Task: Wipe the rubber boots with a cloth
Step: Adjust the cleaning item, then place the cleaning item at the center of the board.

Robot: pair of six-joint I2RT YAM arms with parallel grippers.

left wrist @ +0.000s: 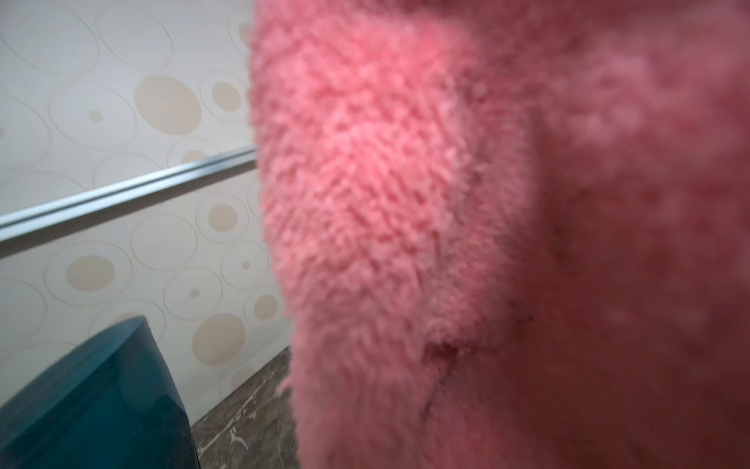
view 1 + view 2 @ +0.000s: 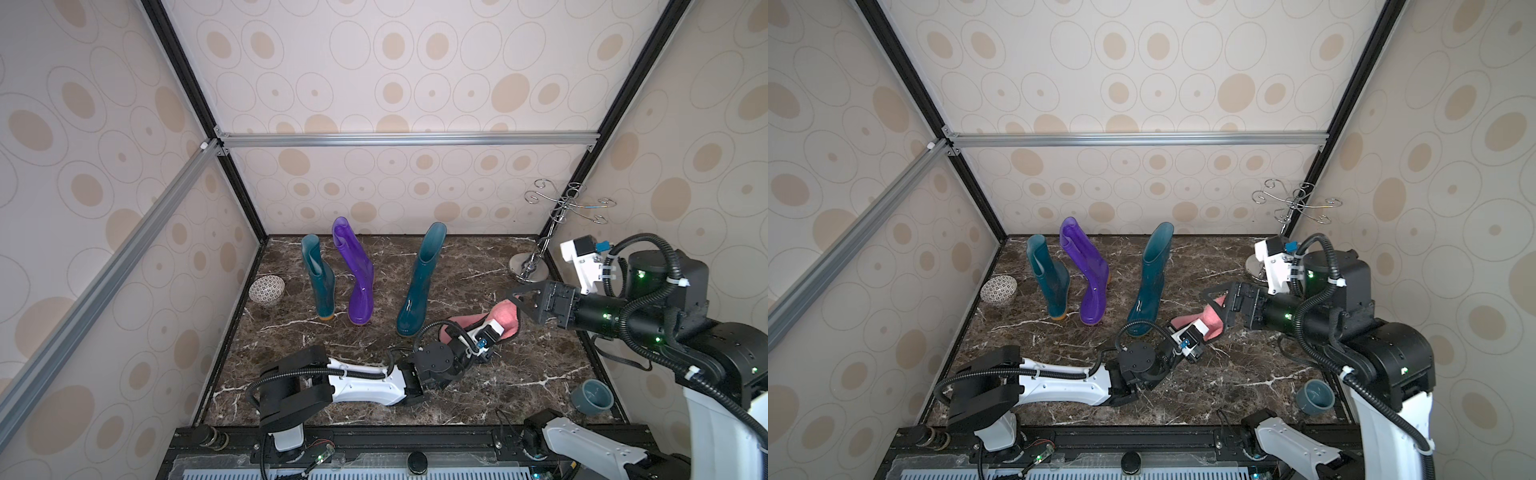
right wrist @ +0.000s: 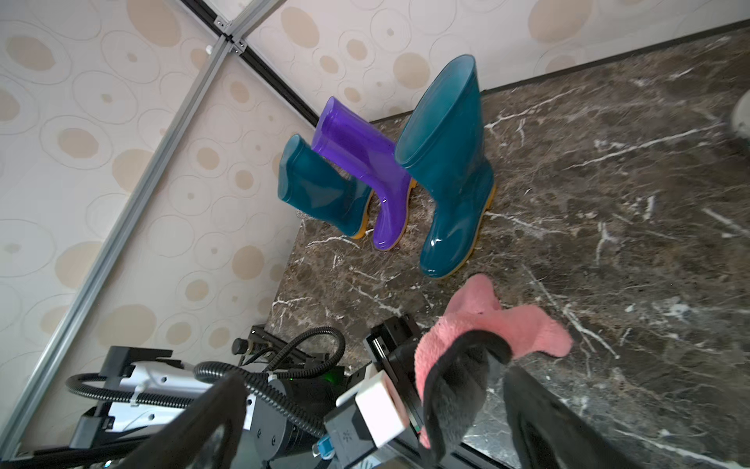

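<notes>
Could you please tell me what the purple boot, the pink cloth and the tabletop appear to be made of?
Purple boot: glossy, translucent rubber or PVC, judging by sharp highlights and the see-through shaft.
Pink cloth: fluffy terry or microfibre; its pile shows up close.
Tabletop: polished dark brown marble or marble-look laminate, with white veins.

Three rubber boots are counted on the bench (image 2: 478, 386): a shorter teal boot (image 2: 322, 282), a taller teal boot (image 2: 417, 286) and a purple boot (image 2: 358, 274), so two teal and one purple. One pink cloth (image 2: 508, 322) is seen. One patterned bowl (image 2: 267, 290), one grey-blue cup (image 2: 592, 397) and one chrome stand (image 2: 528, 266) are also counted. Two robot arms are present, a left arm (image 2: 361, 382) and a right arm (image 2: 648, 316).
</notes>
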